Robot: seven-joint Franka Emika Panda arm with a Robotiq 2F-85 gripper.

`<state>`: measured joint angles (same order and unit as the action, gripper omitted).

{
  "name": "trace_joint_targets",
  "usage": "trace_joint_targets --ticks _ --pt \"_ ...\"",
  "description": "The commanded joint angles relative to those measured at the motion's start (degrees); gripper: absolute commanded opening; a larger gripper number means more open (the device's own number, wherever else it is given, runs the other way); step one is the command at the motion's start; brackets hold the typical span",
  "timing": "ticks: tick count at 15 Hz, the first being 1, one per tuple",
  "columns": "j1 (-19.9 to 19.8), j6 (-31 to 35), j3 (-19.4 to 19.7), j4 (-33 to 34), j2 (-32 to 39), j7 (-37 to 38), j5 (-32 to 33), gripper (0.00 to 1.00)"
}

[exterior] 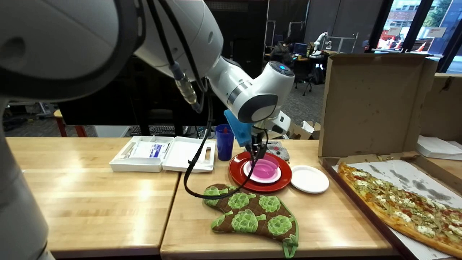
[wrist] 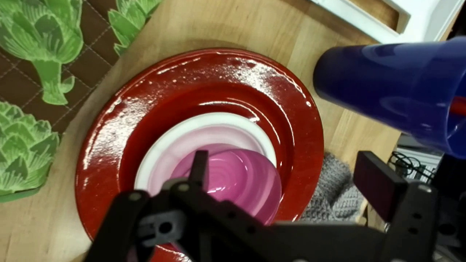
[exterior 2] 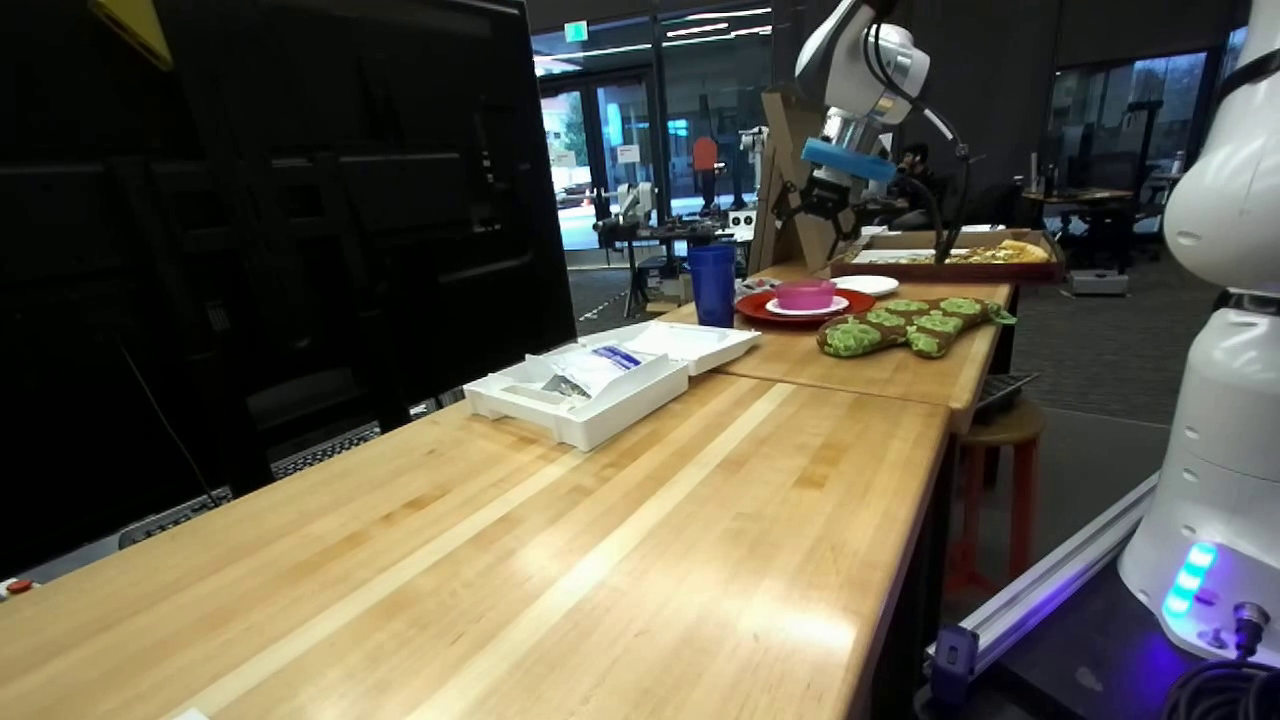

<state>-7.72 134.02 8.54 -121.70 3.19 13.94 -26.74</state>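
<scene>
With its jaws spread apart, the tool (wrist: 285, 176) is hovering above a pink bowl (wrist: 229, 171), which is sitting on a small white plate (wrist: 214, 118) inside a red plate (wrist: 236, 69) on the bench (exterior: 335, 224). Just beside the red plate, a blue cup (wrist: 378, 80) is standing and gray knit fabric (wrist: 331, 203) is lying, while an artichoke-patterned oven mitt (exterior: 252, 213) is resting on the opposite side. A second white plate (exterior: 310, 179) is lying between the red plate and a pizza box (exterior 2: 900, 271) with its raised lid (exterior: 371, 108), and in an exterior view a black cable (exterior: 213, 197) is looping in front of the red plate.
</scene>
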Motion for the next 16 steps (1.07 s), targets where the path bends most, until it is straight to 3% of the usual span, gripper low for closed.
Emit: trace_joint_targets --ticks 1,4,9,16 --pt "-0.2 2.4 0.2 0.8 0.6 8.1 1.1 1.0" --pt "-0.4 3.0 0.5 0.8 1.3 13.4 3.1 1.0" --pt "-0.3 1.7 2.2 0.2 2.2 24.0 14.2 1.0" --pt "-0.4 2.7 1.9 0.3 2.8 23.7 13.1 1.0"
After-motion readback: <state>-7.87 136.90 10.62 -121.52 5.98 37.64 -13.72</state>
